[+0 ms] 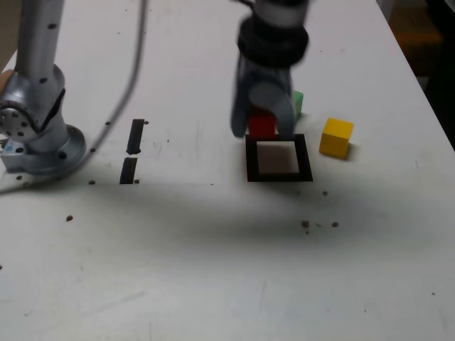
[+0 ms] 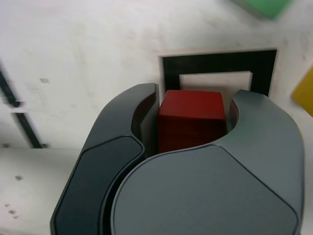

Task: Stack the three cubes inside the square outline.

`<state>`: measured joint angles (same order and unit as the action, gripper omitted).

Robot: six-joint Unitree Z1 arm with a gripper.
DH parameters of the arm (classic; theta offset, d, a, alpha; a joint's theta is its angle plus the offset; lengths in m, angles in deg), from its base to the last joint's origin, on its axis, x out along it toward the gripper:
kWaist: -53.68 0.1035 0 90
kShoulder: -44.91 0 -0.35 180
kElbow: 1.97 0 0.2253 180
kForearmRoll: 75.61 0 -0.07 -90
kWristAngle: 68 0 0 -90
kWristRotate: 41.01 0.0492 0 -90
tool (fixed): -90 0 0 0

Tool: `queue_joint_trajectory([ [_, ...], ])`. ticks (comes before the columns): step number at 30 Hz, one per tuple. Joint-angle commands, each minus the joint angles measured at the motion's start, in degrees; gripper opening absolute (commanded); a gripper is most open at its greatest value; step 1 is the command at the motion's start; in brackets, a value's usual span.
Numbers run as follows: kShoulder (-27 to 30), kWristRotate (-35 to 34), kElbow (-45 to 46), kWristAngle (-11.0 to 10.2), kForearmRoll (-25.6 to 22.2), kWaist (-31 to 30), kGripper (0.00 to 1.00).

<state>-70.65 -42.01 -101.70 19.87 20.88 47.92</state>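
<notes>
The gripper [image 2: 193,128] pinches the red cube [image 2: 191,117] between its two jaws, one on each side face. In the wrist view the cube hangs over the near edge of the square outline [image 2: 217,62] — not yet centred. It is clear of the table [image 1: 213,270]. To place it well, carry it over the white middle, square it to the frame, lower, then release. The green cube [image 1: 298,104] and yellow cube [image 1: 335,137] wait just beyond the outline.
</notes>
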Motion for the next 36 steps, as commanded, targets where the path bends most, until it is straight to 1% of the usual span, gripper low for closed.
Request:
queue_joint_trajectory([
  [1, -0.33, -0.05, -0.39, 0.26, -0.06, 0.03, 0.00],
  [9, -3.81, 0.05, -0.81, 1.56, 0.38, -0.10, 0.00],
  [14, -4.57, 0.12, -0.91, 2.23, 0.75, -0.08, 0.01],
  [17, -4.79, 0.12, -1.04, 2.42, 1.03, -0.07, 0.04],
  [19, -4.84, 0.12, -1.15, 2.45, 1.28, -0.06, 0.11],
  [20, -4.85, 0.12, -1.18, 2.46, 1.45, -0.07, 0.17],
  [25, -5.35, 0.12, -1.46, 2.78, 2.18, -0.10, 0.53],
  [27, -5.73, 0.12, -1.67, 3.01, 2.25, -0.10, 0.65],
  [28, -5.85, 0.13, -1.74, 3.10, 2.28, -0.10, 0.70],
  [30, -6.00, 0.18, -1.84, 3.19, 2.33, -0.09, 0.77],
  [32, -6.13, 0.25, -1.93, 3.24, 2.36, -0.11, 0.82],
  [36, -6.10, 0.37, -2.27, 3.17, 1.97, -0.18, 0.89],
])
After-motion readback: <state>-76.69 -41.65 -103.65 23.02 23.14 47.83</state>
